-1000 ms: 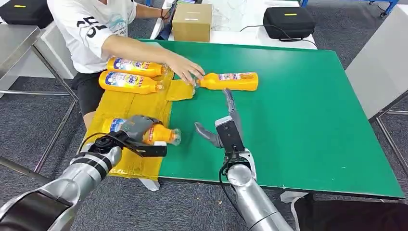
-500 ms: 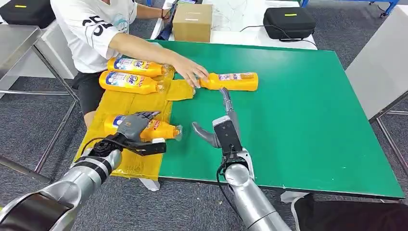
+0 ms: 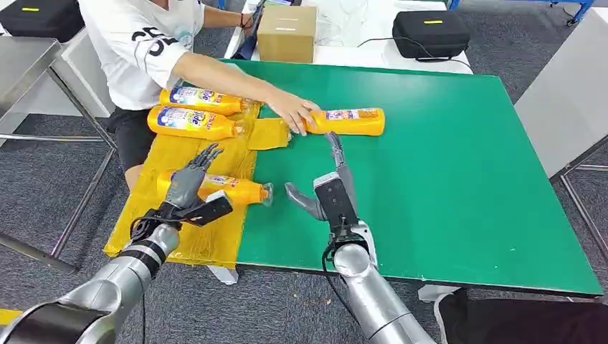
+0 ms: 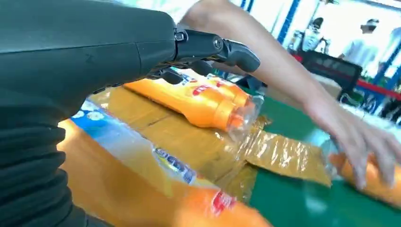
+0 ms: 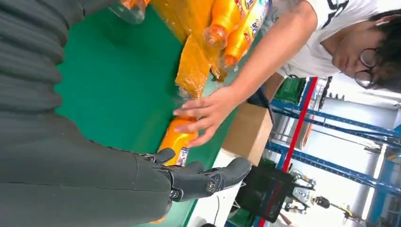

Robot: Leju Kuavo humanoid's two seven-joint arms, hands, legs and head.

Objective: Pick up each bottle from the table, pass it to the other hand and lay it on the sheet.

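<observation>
From the head view, the left robot hand point(image 3: 192, 188) hovers over the yellow sheet point(image 3: 179, 154) with its fingers spread and lifted, holding nothing; the nearest bottle point(image 3: 228, 189) lies on its side right under and beside it, cap toward the green counter point(image 3: 444, 165), which reads to me as a bottle just laid down and let go. Two more bottles point(image 3: 192, 110) lie side by side at the far end of the sheet, so the sheet is plainly the drop-off zone. The right robot hand point(image 3: 328, 188) rests above the counter with its fingers stretched straight ahead and the thumb out to the side, empty, pointing toward the last bottle point(image 3: 347, 121), which lies on bare counter just past the sheet's corner. A person's hand point(image 3: 292, 112) is on that bottle's neck end, I'd guess setting it in reach for the next pick. In the left wrist view the robot hand's dark fingers point(image 4: 222, 47) are extended over the sheet, open and empty; the bottle below is a bright orange body with a blue-and-white label, blurred up close, and the pair beyond show clear caps against the crinkled, glossy sheet. The person's hand point(image 4: 364, 142) covers the far bottle. In the right wrist view the right robot hand's fingers point(image 5: 208, 177) are open and apart, with the orange bottle point(image 5: 177, 142) beyond them under the person's hand point(image 5: 205, 113), its label end toward the robot hand. All the bottles look alike: slim, smooth, orange plastic, likely slippery and prone to roll.
</observation>
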